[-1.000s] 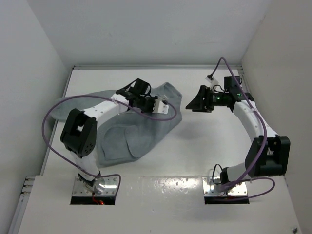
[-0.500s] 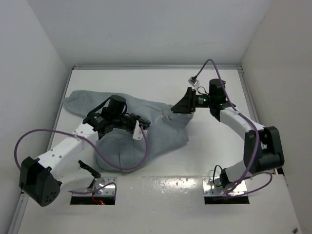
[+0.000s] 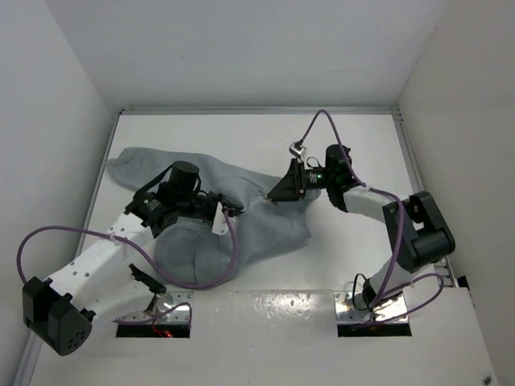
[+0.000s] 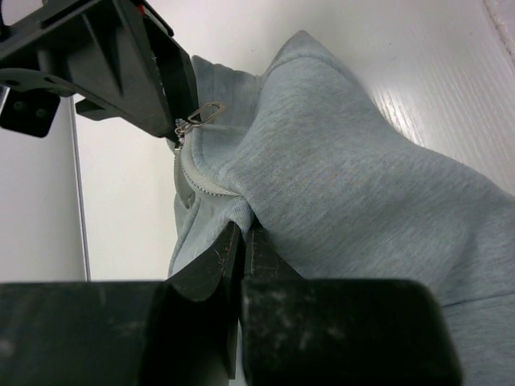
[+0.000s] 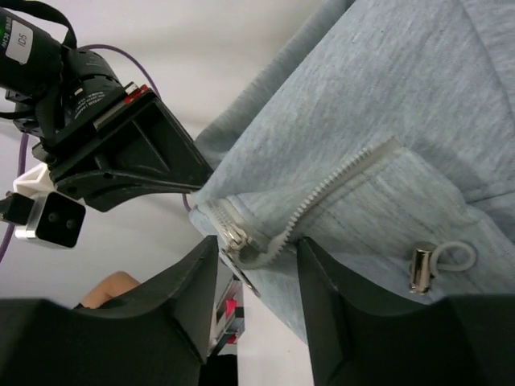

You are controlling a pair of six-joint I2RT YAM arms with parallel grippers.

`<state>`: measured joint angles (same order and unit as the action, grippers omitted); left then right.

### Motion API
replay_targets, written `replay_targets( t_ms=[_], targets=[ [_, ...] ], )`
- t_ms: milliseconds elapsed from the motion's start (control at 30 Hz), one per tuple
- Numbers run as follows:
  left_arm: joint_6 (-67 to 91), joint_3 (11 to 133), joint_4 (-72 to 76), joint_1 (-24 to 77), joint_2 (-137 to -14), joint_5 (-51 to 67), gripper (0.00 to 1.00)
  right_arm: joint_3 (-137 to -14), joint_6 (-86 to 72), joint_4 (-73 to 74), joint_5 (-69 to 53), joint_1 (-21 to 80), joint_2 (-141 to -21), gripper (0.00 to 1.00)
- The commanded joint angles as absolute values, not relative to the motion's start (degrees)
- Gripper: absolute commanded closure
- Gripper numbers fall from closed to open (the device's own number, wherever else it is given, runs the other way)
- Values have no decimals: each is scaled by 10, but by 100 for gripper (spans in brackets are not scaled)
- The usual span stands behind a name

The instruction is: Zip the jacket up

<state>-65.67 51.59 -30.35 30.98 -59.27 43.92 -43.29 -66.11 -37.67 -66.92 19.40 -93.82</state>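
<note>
Top view: I see the jacket bunched on the table, toward 9 o'clock from centre. My left gripper sits on its middle, and my right gripper is at its 2 o'clock edge.

Left wrist: the jaws are pressed together, pinching a jacket fold just below the zipper.

Right wrist: the jaws are spread, with the zipper end between them.

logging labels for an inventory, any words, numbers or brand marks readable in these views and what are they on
"105": on a white sticker on the black motor housing of the left arm, seen in the right wrist view; it is tilted and slightly soft.
Nothing else can be read: no print shows on the jacket, its zipper pull or the drawcord tip.
</note>
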Motion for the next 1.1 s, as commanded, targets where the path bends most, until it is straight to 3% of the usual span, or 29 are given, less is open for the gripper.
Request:
replay_targets(
  t_ms=[0, 33, 133, 667, 733, 833, 1033, 1067],
  targets=[
    [-663, 511, -291, 300, -556, 482, 97, -438, -681, -452, -685, 199, -913, 58],
    [-663, 511, -291, 300, -555, 482, 97, -440, -695, -479, -687, 199, -918, 63],
    [-657, 500, -297, 294, -540, 470, 97, -446, -730, -502, -694, 199, -924, 66],
    [-622, 489, -274, 282, -522, 460, 97, -444, -755, -533, -700, 229, -917, 68],
    [-609, 489, -263, 277, -522, 460, 97, -439, -750, -528, -705, 229, -916, 63],
    [-603, 489, -258, 272, -522, 460, 97, -433, -745, -522, -711, 229, -911, 63],
    [-583, 494, -246, 259, -522, 467, 97, -429, -680, -484, -720, 235, -906, 73],
    [-593, 494, -246, 259, -522, 468, 97, -431, -668, -452, -719, 233, -902, 69]
  ],
)
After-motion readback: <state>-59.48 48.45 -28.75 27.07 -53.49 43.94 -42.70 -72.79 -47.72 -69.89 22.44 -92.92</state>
